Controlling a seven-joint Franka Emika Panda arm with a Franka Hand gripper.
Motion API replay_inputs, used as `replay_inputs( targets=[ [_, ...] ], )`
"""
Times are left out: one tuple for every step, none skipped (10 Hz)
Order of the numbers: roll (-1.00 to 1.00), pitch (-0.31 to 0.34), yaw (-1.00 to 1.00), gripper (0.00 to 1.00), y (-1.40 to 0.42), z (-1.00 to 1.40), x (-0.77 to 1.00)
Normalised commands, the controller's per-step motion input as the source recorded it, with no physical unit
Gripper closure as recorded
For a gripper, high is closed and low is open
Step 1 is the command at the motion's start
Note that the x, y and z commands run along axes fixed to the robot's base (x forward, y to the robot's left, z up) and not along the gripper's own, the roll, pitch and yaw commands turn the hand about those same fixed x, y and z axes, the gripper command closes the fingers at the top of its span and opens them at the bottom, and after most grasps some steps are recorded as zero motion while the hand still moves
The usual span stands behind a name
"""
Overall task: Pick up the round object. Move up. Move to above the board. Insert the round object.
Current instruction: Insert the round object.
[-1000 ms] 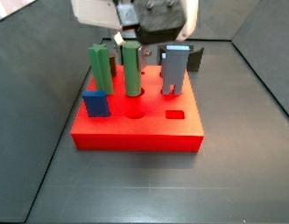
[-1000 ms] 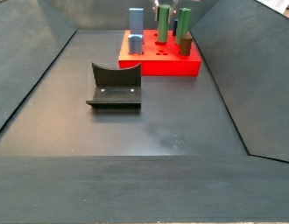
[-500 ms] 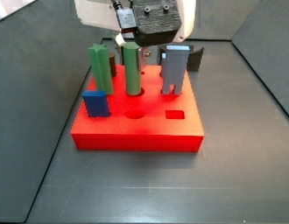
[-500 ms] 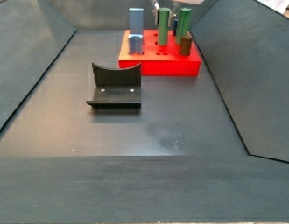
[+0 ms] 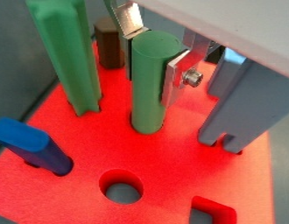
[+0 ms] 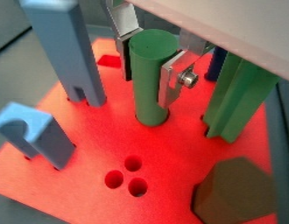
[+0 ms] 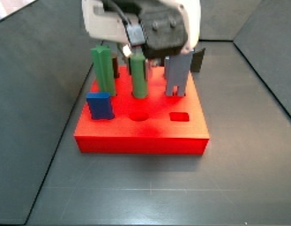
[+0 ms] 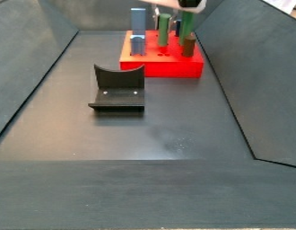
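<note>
The round object (image 5: pixel 153 87) is a plain green cylinder. It stands upright with its foot in a hole of the red board (image 5: pixel 165 171). It also shows in a wrist view (image 6: pixel 151 87) and a side view (image 7: pixel 138 81). My gripper (image 5: pixel 153 59) is low over it. The silver fingers (image 5: pixel 176 77) press against both sides of its upper part, also in a wrist view (image 6: pixel 151 63). In a side view the gripper (image 7: pixel 138 51) hides the peg's top. The board also shows in both side views (image 7: pixel 142 137) (image 8: pixel 175 67).
A green star-topped peg (image 5: pixel 65 52) and a grey-blue arch block (image 5: pixel 246 96) stand close on either side. A short blue block (image 5: pixel 30 144), a dark hexagonal peg (image 6: pixel 241 188) and an empty round hole (image 5: pixel 121 185) are on the board. The fixture (image 8: pixel 118 87) stands on the floor.
My gripper has come down with the round object, and its fingers still flank the upper part. The peg now stands in the board.
</note>
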Motion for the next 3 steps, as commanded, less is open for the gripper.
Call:
replay_inputs(
  targets=[
    [0.01,-0.366,0.00,1.00,0.00,-0.28,-0.11],
    [-0.02,-0.067,0.00,1.00,0.06,0.00,-0.07],
    [0.00,0.000,0.00,1.00,0.00,0.00,0.00]
  ],
)
